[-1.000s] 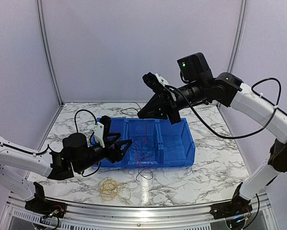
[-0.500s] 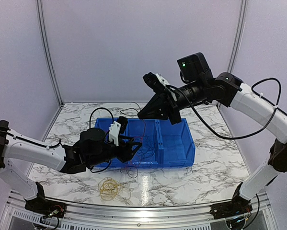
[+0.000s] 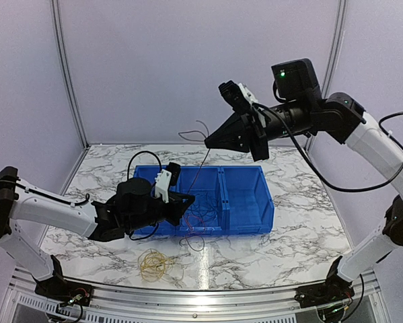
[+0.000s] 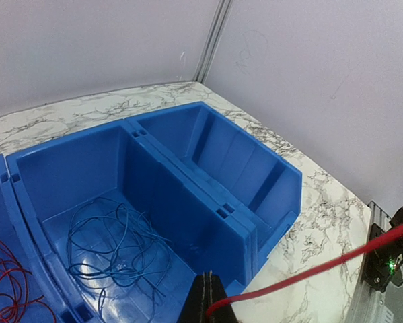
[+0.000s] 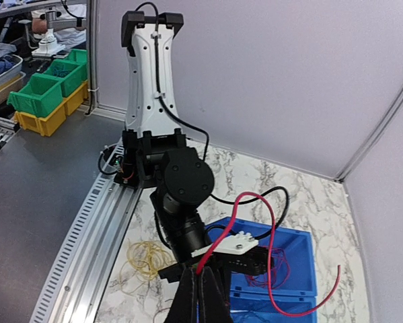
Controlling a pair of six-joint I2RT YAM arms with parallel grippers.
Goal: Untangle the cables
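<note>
Pinching a red cable (image 4: 309, 269) at two places. Gripping it low, just over the blue bin (image 3: 245, 168), in the left end effector (image 3: 186, 200), fingers clamped fully down on the strand. Gripping it again high above the bin in the right end effector (image 3: 211, 142), likewise closed tight onto it. Stretching the span between the two grips nearly straight, apparently so as to be lifting the strand's length clear of the loops below. Anchoring low, probably to be stopping the rest of the tangle from being dragged up along with it. Leaving a free tail curling out past the upper grip, visible from the right wrist.

Lying loose in a compartment of its own, next to the empty end compartment: a blue cable (image 4: 114, 235). Showing in the compartment on its other side: more red loops, whether of the same strand being impossible to tell.

Resting coiled on the marble surface (image 3: 288, 235), outside the bin and toward the arm bases: a yellow cable (image 3: 154, 264), seemingly already separated.

Judging the red strand as already out of the bin.
</note>
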